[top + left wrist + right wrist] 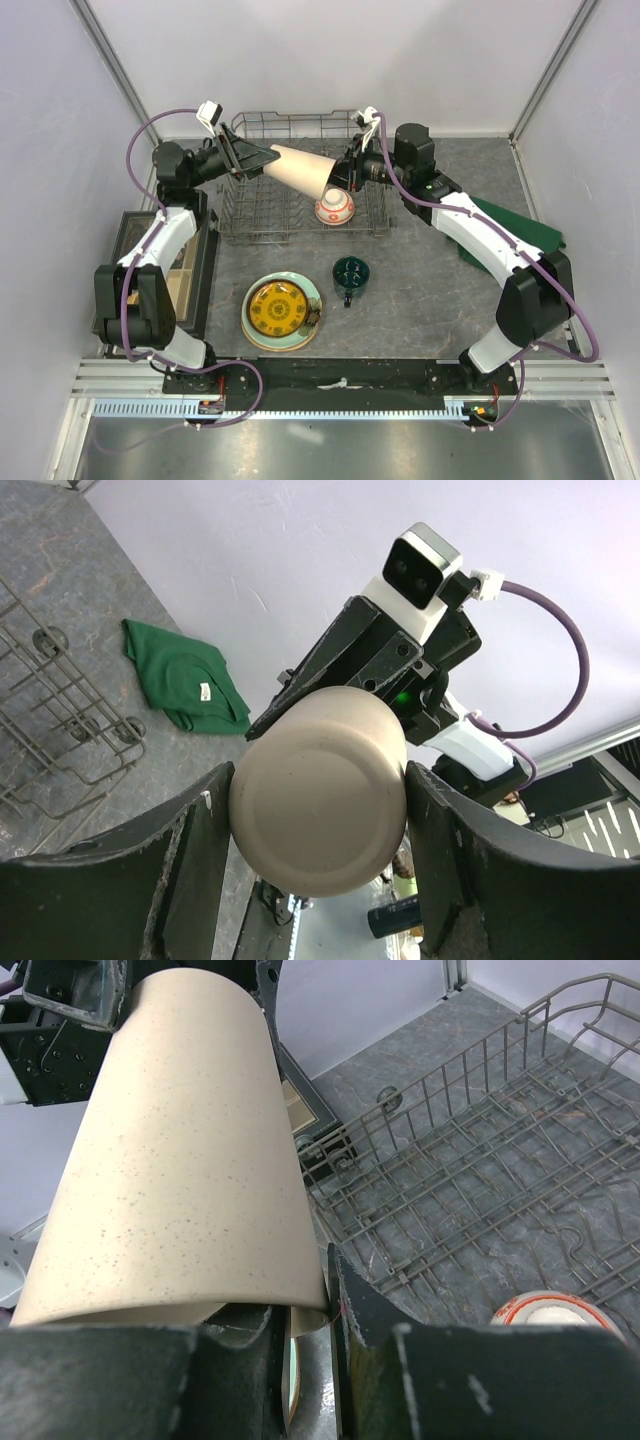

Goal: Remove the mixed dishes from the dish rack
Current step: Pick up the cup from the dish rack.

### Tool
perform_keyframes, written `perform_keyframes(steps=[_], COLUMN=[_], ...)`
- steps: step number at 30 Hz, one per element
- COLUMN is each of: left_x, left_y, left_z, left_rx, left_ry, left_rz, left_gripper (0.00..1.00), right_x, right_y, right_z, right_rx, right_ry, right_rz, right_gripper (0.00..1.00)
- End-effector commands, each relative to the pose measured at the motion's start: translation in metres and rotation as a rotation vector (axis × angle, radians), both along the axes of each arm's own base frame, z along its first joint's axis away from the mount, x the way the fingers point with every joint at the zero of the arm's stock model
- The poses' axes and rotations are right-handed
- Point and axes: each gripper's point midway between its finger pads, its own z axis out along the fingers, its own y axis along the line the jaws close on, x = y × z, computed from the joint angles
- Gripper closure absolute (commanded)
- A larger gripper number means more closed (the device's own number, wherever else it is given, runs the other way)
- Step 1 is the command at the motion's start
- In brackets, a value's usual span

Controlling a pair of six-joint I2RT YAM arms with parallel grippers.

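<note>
Grip: L gripper (pixel 320 825) clamps tall beige cup (pixel 325 760) base, L-wrist view | R gripper (pixel 305 1328) pinches rim, R-wrist view

One dish rack (pixel 260 215), one tall beige cup (pixel 300 170), one red-and-white bowl (pixel 334 208), one dark green mug (pixel 351 272). Two stacked plates for certain, a yellow plate (pixel 279 307) and a pale-green plate (pixel 313 295); perhaps a third hidden beneath. One green cloth (pixel 520 232), one dark-framed tray (pixel 205 270).

Matt speckled tall beige cup (pixel 180 1160), grey metal wire dish rack (pixel 480 1185), soft green cloth (pixel 180 675)
</note>
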Motion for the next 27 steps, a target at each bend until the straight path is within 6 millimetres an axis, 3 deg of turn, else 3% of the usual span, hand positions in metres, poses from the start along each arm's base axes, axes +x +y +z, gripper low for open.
perform_keyframes(steps=[1,8,17,26,27], left_x=[-0.011,-0.012,-0.006,-0.002,0.003], left_y=[-0.003,-0.002,0.006,0.014,0.025], left_z=[0.01,0.005,-0.004,-0.002,-0.003], left_rx=[0.018,0.037,0.055,0.055,0.059], left_ry=[-0.082,-0.081,-0.07,-0.075,-0.075], left_rz=[-0.003,0.007,0.048,0.074,0.106], left_gripper=[0.77,0.38,0.02,0.01,0.01], right_x=[0.001,0.0,0.0,-0.002,0.0], right_y=[0.0,-0.006,-0.013,-0.024,-0.028], right_z=[0.022,0.027,0.033,0.038,0.04], right_rx=[0.005,0.007,0.015,0.009,-0.005], right_ry=[-0.091,-0.103,-0.114,-0.117,-0.133], right_rz=[-0.013,-0.025,-0.034,-0.057,-0.072], right_gripper=[1.0,1.0,1.0,1.0,1.0])
